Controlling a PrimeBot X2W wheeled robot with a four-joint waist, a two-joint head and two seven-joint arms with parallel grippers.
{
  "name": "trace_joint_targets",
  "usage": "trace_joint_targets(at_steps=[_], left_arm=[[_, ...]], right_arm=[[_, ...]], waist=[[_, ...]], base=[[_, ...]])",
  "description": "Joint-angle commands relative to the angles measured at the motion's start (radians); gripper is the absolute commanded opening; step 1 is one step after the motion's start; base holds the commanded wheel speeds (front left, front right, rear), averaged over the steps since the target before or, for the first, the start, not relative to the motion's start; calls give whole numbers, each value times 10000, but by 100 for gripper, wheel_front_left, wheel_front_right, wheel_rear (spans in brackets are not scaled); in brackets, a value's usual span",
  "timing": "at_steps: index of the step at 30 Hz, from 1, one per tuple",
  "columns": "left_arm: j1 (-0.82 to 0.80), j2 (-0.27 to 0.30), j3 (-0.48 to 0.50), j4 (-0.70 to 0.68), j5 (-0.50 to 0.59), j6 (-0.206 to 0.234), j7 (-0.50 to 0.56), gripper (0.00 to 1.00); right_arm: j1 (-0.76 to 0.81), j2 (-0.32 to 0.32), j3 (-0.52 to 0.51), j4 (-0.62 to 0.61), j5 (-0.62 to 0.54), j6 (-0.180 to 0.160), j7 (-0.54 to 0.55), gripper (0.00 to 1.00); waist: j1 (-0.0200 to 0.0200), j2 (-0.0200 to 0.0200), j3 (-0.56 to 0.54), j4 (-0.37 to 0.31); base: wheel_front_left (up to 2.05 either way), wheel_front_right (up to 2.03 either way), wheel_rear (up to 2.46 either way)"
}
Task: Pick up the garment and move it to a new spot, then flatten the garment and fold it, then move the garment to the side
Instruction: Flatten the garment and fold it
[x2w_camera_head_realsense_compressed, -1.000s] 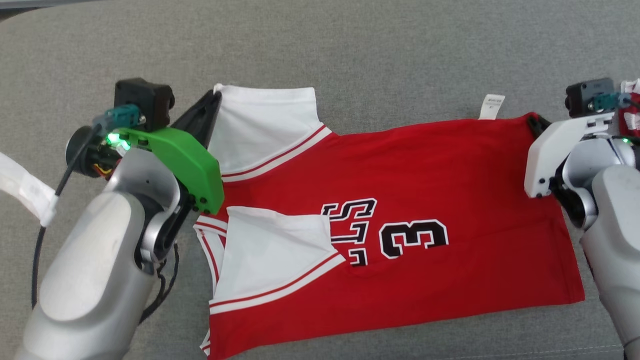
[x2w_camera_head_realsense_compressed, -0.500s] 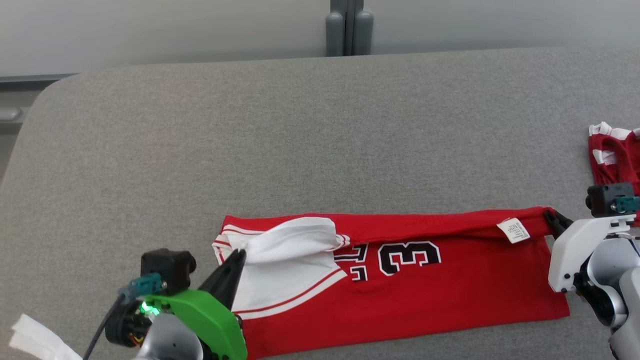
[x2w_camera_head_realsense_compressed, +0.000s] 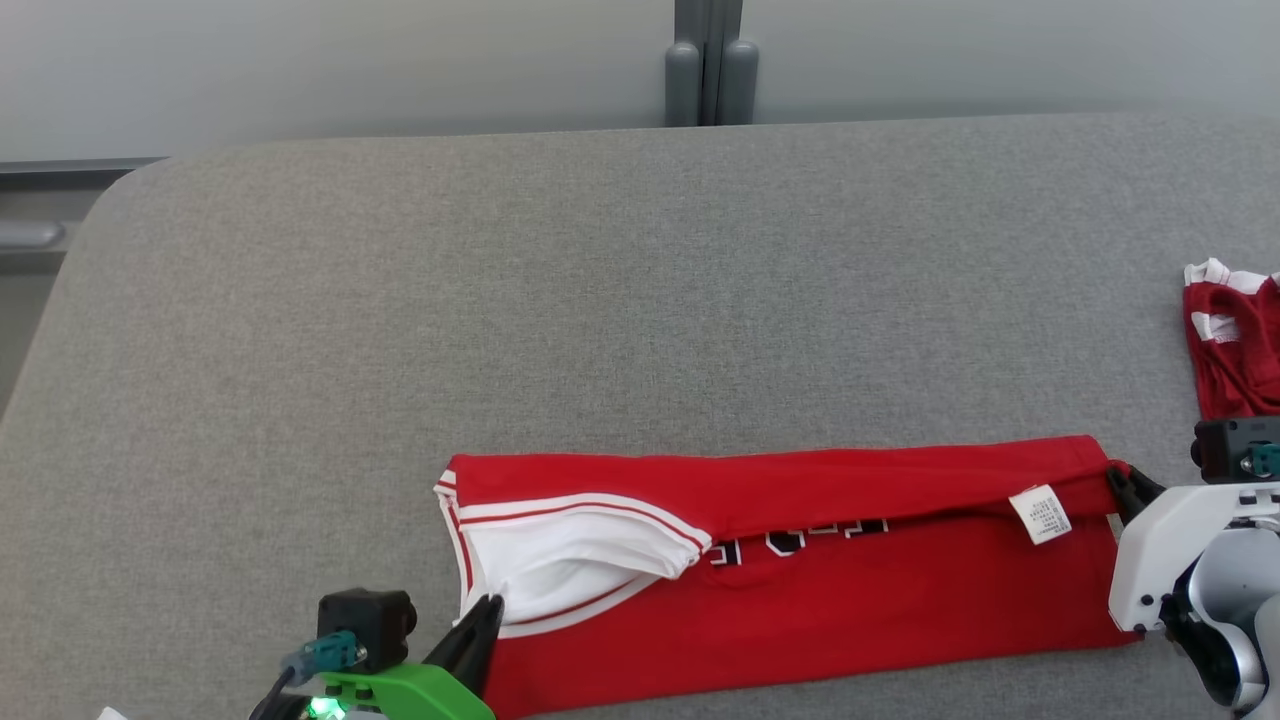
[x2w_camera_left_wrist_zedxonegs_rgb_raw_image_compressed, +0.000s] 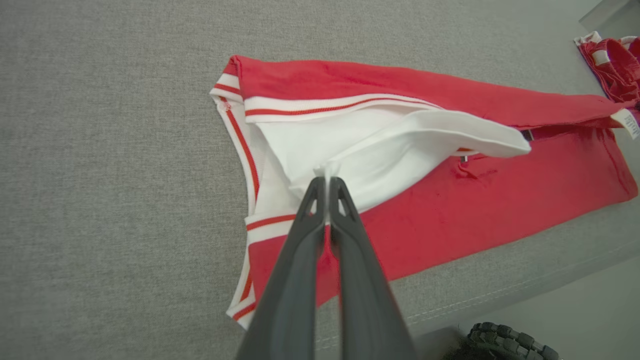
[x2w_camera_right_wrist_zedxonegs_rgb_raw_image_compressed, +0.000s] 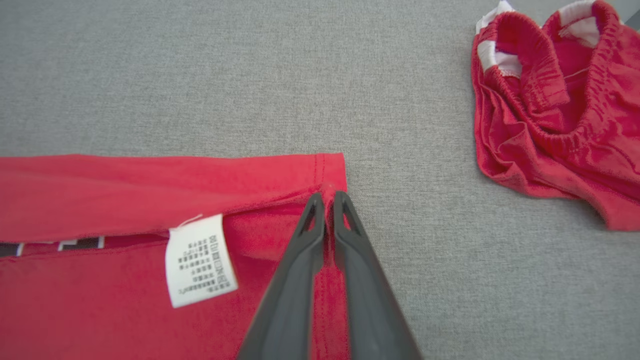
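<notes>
**A:** Where is the garment (x2w_camera_head_realsense_compressed: 800, 600), and what holds it?

**B:** It lies along the near side of the grey surface (x2w_camera_head_realsense_compressed: 600, 300), a long red band running left to right. The left gripper (x2w_camera_left_wrist_zedxonegs_rgb_raw_image_compressed: 327, 181) is pinched tight on the edge of the white sleeve (x2w_camera_left_wrist_zedxonegs_rgb_raw_image_compressed: 400, 145) at the shoulder end. The right gripper (x2w_camera_right_wrist_zedxonegs_rgb_raw_image_compressed: 327, 197) is pinched tight on the hem corner at the other end, just beside the care label (x2w_camera_right_wrist_zedxonegs_rgb_raw_image_compressed: 200, 260).

**A:** Why both ends at once?

**B:** I judge this to be a lengthwise fold. Holding the two corners of one long edge keeps that edge taut and straight as it is drawn over the front towards the robot. That way the top layer should land even, not bunched.

**A:** What differs from a second ago?

**B:** Then the garment lay open, with the "3" and the lettering in full view and the grippers at its far corners. Half a second ago the number still read clearly. Now the folded-over layer covers nearly all the print, and only slivers peek out under its edge. The head camera has tipped up too, bringing the wall into view, so that shift is not the garment's.

**A:** Anything else nearby?

**B:** Crumpled red shorts (x2w_camera_right_wrist_zedxonegs_rgb_raw_image_compressed: 545, 115) lie off to the right, apart from the garment.
</notes>
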Motion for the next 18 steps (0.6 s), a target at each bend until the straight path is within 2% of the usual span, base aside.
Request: trace_joint_targets(at_steps=[1,10,18], left_arm=[[95,-85,-17,88,36,22,-81,100],[440,-345,521,-79,-67,457,-1004,100],[-162,-768,652,537,564,875,-2138,100]], right_arm=[[174,96,-121,-43,-73,-19,-113,100],[693,536,-1002,-293,-272,-19,-374,100],[619,766,-1228,-391,-337,-18,-54,100]], waist=[[0,0,-35,-14],[0,0,-389,8],[0,0,-648,198]], base=[[0,0,0],[0,0,0],[0,0,0]])
